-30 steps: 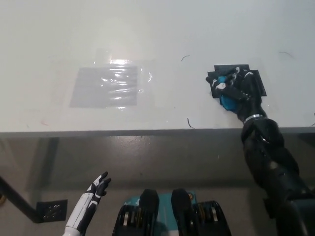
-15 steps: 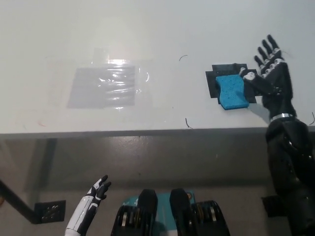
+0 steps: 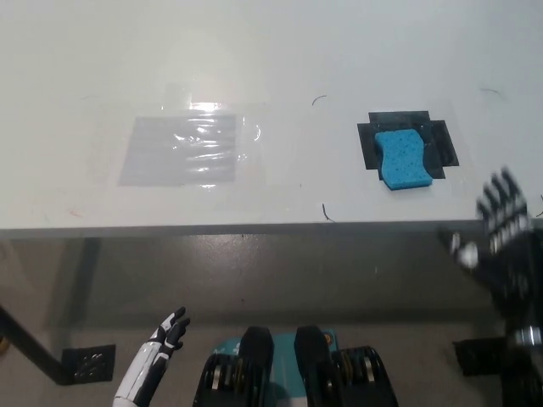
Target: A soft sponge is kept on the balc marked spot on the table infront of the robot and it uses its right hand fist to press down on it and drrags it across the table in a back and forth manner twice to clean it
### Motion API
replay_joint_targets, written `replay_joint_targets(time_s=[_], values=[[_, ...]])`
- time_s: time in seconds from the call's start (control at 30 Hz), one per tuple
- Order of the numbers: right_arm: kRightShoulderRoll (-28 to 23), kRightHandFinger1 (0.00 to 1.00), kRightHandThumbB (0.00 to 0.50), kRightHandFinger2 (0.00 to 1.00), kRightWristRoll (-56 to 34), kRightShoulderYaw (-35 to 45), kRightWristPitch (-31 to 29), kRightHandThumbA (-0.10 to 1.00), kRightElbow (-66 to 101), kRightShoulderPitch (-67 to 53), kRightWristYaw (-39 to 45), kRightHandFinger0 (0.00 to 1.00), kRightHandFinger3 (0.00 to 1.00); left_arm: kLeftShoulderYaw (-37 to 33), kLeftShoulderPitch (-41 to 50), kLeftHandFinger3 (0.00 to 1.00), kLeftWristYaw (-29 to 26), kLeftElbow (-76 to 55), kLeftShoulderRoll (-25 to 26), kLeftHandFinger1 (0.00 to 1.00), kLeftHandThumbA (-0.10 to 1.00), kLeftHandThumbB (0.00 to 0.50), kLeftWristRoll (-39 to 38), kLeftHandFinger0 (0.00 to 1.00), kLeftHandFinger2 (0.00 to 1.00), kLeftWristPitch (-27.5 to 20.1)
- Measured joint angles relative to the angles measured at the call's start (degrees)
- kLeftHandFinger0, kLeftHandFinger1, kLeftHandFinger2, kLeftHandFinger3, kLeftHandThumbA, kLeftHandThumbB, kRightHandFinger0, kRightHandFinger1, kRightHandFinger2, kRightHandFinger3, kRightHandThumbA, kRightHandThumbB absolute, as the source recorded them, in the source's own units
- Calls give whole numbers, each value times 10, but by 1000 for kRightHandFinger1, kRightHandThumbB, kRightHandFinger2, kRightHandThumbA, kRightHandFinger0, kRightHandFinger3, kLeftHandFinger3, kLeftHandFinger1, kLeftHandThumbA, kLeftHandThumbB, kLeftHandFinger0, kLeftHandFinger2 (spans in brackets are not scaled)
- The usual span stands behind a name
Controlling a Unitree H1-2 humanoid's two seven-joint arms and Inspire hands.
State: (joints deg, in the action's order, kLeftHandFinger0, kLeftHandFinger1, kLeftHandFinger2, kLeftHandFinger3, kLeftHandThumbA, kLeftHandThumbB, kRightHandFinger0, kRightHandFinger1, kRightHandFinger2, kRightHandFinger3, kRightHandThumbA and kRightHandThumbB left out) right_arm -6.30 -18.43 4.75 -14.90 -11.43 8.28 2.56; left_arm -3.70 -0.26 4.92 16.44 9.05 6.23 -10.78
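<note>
A blue sponge (image 3: 402, 158) lies on the black marked spot (image 3: 440, 141) at the right of the white table (image 3: 271, 59), with nothing touching it. My black right hand (image 3: 502, 222) is off the sponge, at the table's front edge to the lower right, open with its fingers spread. My white left hand (image 3: 168, 331) rests low at the lower left, below the table, fingers apart and empty.
A shiny clear taped patch (image 3: 182, 149) lies on the table's left half. The table's front edge (image 3: 254, 229) runs across the picture's middle. A black bracket (image 3: 83, 363) sits on the floor at lower left.
My right hand let go of the sponge, opened, and drew back from the black spot to the table's front edge. The sponge stays on the mark.
</note>
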Motion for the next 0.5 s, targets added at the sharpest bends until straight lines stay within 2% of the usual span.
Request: replay_joint_targets(time_s=[0.03, 0.1, 0.17, 0.2, 0.27, 0.33, 0.43, 0.47, 0.5], values=[[-1, 1000, 327, 1000, 0, -13, 0, 1000, 27, -40, 2, 1000, 1000, 0, 0, 1000, 0, 0, 0, 1000, 1000, 119, 0, 1000, 1000, 0], [-1, 1000, 292, 1000, 0, -31, 0, 1000, 62, -91, 7, 1000, 1000, 0, 0, 1000, 0, 0, 0, 1000, 1000, 119, 0, 1000, 1000, 0], [-1, 1000, 290, 1000, -2, -55, 0, 1000, 103, -147, 18, 1000, 1000, 0, 0, 1000, 0, 0, 0, 1000, 1000, 118, 0, 1000, 1000, -1], [-1, 1000, 225, 1000, -4, -65, 0, 1000, 121, -165, 23, 1000, 1000, 0, -1, 1000, 0, 0, 0, 1000, 1000, 116, 0, 1000, 1000, -2], [0, 1000, 177, 1000, -15, -75, 9, 1000, 128, -175, 38, 1000, 1000, 0, -1, 1000, 0, -1, 0, 1000, 1000, 107, 0, 1000, 1000, -3], [-1, 1000, 198, 1000, -26, -68, 30, 1000, 77, -150, 45, 1000, 1000, -2, -5, 1000, 1, -2, -1, 1000, 1000, 101, 0, 1000, 1000, -5], [-7, 1000, 172, 1000, -34, -57, 56, 1000, 1, -105, 51, 1000, 1000, -2, -10, 1000, 1, -4, -1, 1000, 1000, 103, -1, 1000, 1000, -8], [-10, 1000, 178, 1000, -34, -55, 63, 1000, -8, -94, 54, 1000, 1000, -1, -11, 1000, 2, -4, -1, 1000, 1000, 92, -2, 1000, 1000, -8], [-13, 1000, 164, 1000, -35, -52, 67, 1000, -12, -85, 56, 1000, 1000, -1, -13, 1000, 2, -4, -1, 1000, 1000, 111, -2, 1000, 1000, -8]])
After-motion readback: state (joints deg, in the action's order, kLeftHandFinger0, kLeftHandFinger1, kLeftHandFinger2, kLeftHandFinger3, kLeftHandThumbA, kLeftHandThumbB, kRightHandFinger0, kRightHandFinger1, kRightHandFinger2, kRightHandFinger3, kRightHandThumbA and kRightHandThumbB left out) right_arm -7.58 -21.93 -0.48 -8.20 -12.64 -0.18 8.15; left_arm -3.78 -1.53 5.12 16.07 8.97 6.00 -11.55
